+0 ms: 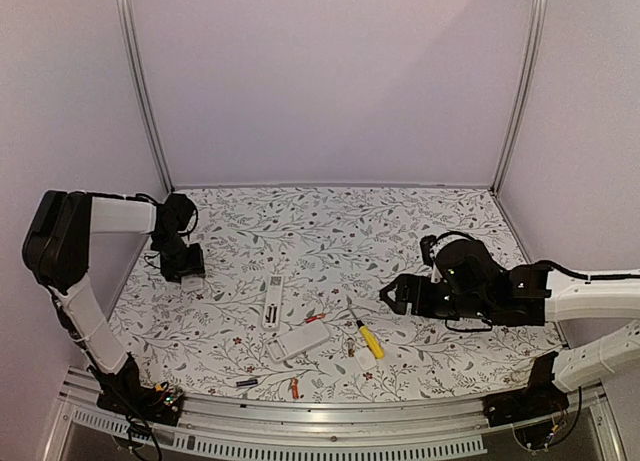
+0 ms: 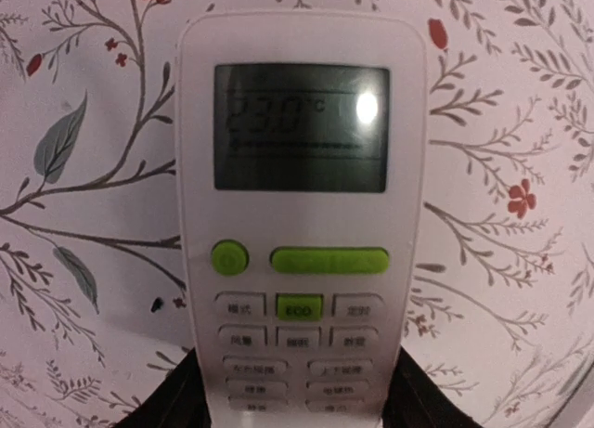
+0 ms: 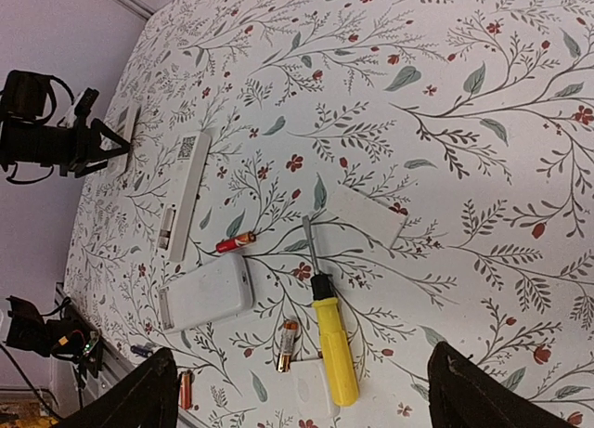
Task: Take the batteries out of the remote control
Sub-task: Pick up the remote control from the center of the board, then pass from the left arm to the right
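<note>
My left gripper (image 1: 184,265) is at the table's left, shut on the sides of a white remote with a screen and green buttons (image 2: 299,214), face toward the camera, fingers (image 2: 174,402) flanking its lower end. A slim white remote (image 1: 272,303) and a wider white remote (image 1: 298,341) lie near the middle, backs up. Loose batteries lie about: a red one (image 3: 236,242), a gold-orange one (image 3: 287,344), an orange one (image 3: 186,388), a dark blue one (image 3: 141,351). My right gripper (image 3: 299,356) is open and empty above the table, right of them (image 1: 400,293).
A yellow-handled screwdriver (image 3: 332,349) lies between the remotes and my right gripper. A white cover plate (image 3: 364,214) lies near its tip and a smaller one (image 3: 306,386) by its handle. The metal front rail (image 1: 330,406) runs along the near edge.
</note>
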`<action>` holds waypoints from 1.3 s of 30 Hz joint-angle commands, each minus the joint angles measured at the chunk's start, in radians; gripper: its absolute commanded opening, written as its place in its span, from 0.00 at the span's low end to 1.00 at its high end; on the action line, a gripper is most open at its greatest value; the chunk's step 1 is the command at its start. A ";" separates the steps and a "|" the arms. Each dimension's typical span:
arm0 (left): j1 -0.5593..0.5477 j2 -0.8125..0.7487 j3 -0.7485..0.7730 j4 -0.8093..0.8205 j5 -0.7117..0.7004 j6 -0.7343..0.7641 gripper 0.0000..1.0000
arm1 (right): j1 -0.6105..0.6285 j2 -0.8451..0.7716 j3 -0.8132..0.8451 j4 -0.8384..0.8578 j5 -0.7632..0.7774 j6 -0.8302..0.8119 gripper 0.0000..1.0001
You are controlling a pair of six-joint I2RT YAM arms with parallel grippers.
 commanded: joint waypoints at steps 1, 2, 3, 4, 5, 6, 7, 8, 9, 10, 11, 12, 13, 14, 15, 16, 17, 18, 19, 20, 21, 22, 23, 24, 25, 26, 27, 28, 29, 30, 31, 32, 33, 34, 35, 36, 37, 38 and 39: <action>-0.031 -0.153 -0.044 0.054 0.060 -0.049 0.51 | -0.005 -0.072 0.003 0.001 0.009 -0.013 0.92; -0.036 -0.190 -0.055 0.062 0.071 -0.052 0.50 | -0.005 -0.090 0.003 0.003 0.010 -0.016 0.93; -0.042 -0.227 -0.064 0.067 0.073 -0.055 0.49 | -0.005 -0.106 0.004 0.007 0.011 -0.025 0.93; -0.050 -0.264 -0.071 0.072 0.098 -0.056 0.48 | -0.005 -0.131 0.005 0.009 0.013 -0.031 0.94; -0.057 -0.303 -0.080 0.077 0.115 -0.054 0.48 | -0.005 -0.146 0.008 0.014 0.015 -0.038 0.95; -0.067 -0.340 -0.087 0.081 0.129 -0.054 0.48 | -0.005 -0.166 0.011 0.017 0.014 -0.048 0.97; -0.079 -0.382 -0.099 0.087 0.139 -0.053 0.47 | -0.005 -0.186 0.017 0.021 0.013 -0.054 0.98; -0.101 -0.426 -0.111 0.105 0.158 -0.047 0.47 | -0.005 -0.197 0.024 0.028 0.004 -0.064 0.99; -0.123 -0.472 -0.127 0.127 0.186 -0.041 0.47 | -0.005 -0.208 0.034 0.039 -0.008 -0.083 0.99; -0.145 -0.524 -0.148 0.155 0.213 -0.041 0.47 | -0.006 -0.214 0.045 0.055 -0.029 -0.098 0.99; -0.165 -0.570 -0.173 0.186 0.255 -0.043 0.47 | -0.006 -0.217 0.056 0.075 -0.058 -0.119 0.99; -0.187 -0.621 -0.198 0.227 0.299 -0.049 0.47 | -0.005 -0.215 0.068 0.101 -0.090 -0.138 0.99; -0.211 -0.671 -0.229 0.273 0.354 -0.062 0.46 | -0.005 -0.213 0.079 0.131 -0.132 -0.170 0.99; -0.238 -0.717 -0.258 0.325 0.398 -0.078 0.46 | -0.005 -0.203 0.090 0.160 -0.169 -0.192 0.99; -0.265 -0.762 -0.290 0.380 0.431 -0.104 0.46 | -0.005 -0.193 0.101 0.193 -0.216 -0.202 0.99; -0.295 -0.814 -0.319 0.428 0.452 -0.121 0.46 | -0.005 -0.179 0.113 0.222 -0.251 -0.214 0.99; -0.329 -0.847 -0.342 0.494 0.463 -0.137 0.46 | -0.005 -0.166 0.130 0.244 -0.272 -0.216 0.99; -0.361 -0.875 -0.361 0.537 0.470 -0.148 0.45 | -0.005 -0.138 0.157 0.251 -0.293 -0.216 0.99; -0.396 -0.895 -0.374 0.568 0.472 -0.156 0.45 | -0.005 -0.113 0.177 0.260 -0.312 -0.212 0.99; -0.428 -0.913 -0.384 0.597 0.471 -0.164 0.45 | -0.004 -0.093 0.199 0.267 -0.333 -0.213 0.99; -0.461 -0.921 -0.389 0.628 0.471 -0.169 0.45 | -0.001 -0.059 0.216 0.282 -0.353 -0.214 0.99; -0.495 -0.927 -0.391 0.662 0.468 -0.176 0.45 | 0.005 -0.040 0.230 0.301 -0.372 -0.215 0.99; -0.529 -0.930 -0.394 0.693 0.465 -0.181 0.45 | 0.016 -0.017 0.245 0.327 -0.392 -0.216 0.99; -0.568 -0.929 -0.400 0.728 0.465 -0.187 0.45 | 0.027 -0.001 0.260 0.350 -0.408 -0.219 0.99; -0.605 -0.924 -0.406 0.772 0.465 -0.192 0.45 | 0.041 0.026 0.281 0.368 -0.421 -0.227 0.99; -0.642 -0.917 -0.408 0.811 0.465 -0.194 0.45 | 0.058 0.049 0.306 0.380 -0.433 -0.235 0.99; -0.679 -0.905 -0.404 0.838 0.466 -0.193 0.45 | 0.073 0.067 0.334 0.382 -0.438 -0.249 0.99; -0.709 -0.890 -0.391 0.850 0.460 -0.186 0.45 | 0.089 0.096 0.362 0.383 -0.438 -0.260 0.99; -0.751 -0.875 -0.372 0.849 0.446 -0.174 0.45 | 0.101 0.113 0.385 0.387 -0.438 -0.268 0.99; -0.780 -0.860 -0.355 0.848 0.432 -0.164 0.45 | 0.112 0.132 0.404 0.392 -0.440 -0.275 0.99; -0.804 -0.846 -0.338 0.851 0.422 -0.152 0.45 | 0.119 0.152 0.419 0.401 -0.444 -0.278 0.99; -0.828 -0.833 -0.324 0.859 0.417 -0.143 0.45 | 0.124 0.162 0.430 0.410 -0.451 -0.279 0.99; -0.845 -0.820 -0.310 0.870 0.416 -0.136 0.45 | 0.130 0.173 0.437 0.422 -0.460 -0.279 0.98; -0.860 -0.809 -0.300 0.881 0.416 -0.133 0.45 | 0.134 0.180 0.443 0.434 -0.470 -0.279 0.96; -0.872 -0.801 -0.293 0.895 0.422 -0.132 0.45 | 0.139 0.192 0.449 0.444 -0.480 -0.280 0.95; -0.881 -0.792 -0.288 0.911 0.427 -0.134 0.45 | 0.144 0.198 0.456 0.451 -0.492 -0.283 0.94; -0.891 -0.786 -0.286 0.935 0.429 -0.134 0.44 | 0.149 0.204 0.464 0.453 -0.499 -0.289 0.92; -0.901 -0.782 -0.287 0.959 0.430 -0.137 0.44 | 0.153 0.213 0.470 0.454 -0.503 -0.292 0.90; -0.909 -0.777 -0.290 0.979 0.430 -0.138 0.44 | 0.154 0.215 0.473 0.456 -0.508 -0.294 0.88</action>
